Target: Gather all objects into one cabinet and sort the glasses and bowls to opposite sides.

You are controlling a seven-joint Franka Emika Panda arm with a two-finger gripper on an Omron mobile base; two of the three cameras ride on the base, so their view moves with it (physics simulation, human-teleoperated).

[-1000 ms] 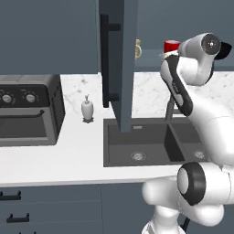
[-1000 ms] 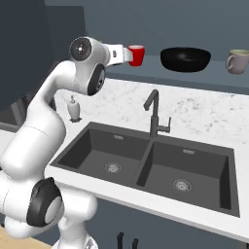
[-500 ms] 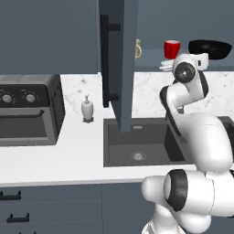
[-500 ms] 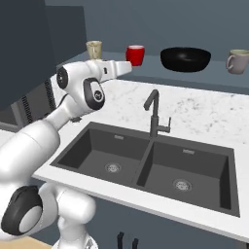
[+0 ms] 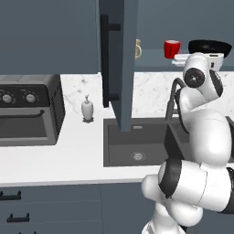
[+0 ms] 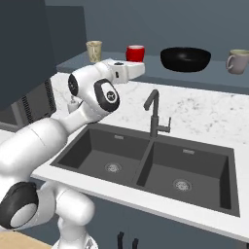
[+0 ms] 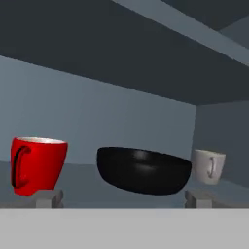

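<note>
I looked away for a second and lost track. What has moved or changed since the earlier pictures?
The arm moved but still reaches toward the shelf: the gripper now sits at shelf height, close in front of the red cup and black bowl, open and empty. Nothing was taken hold of. The red cup, the black bowl, the beige-grey mug and a second beige cup stayed on the shelf; the cabinet door stayed open.

Both base views look forward and down from behind the arm, left and right, sharing the sink [image 5: 137, 146] and cabinet shelf [image 6: 214, 78]. The hand view faces level and close into that shelf.
</note>
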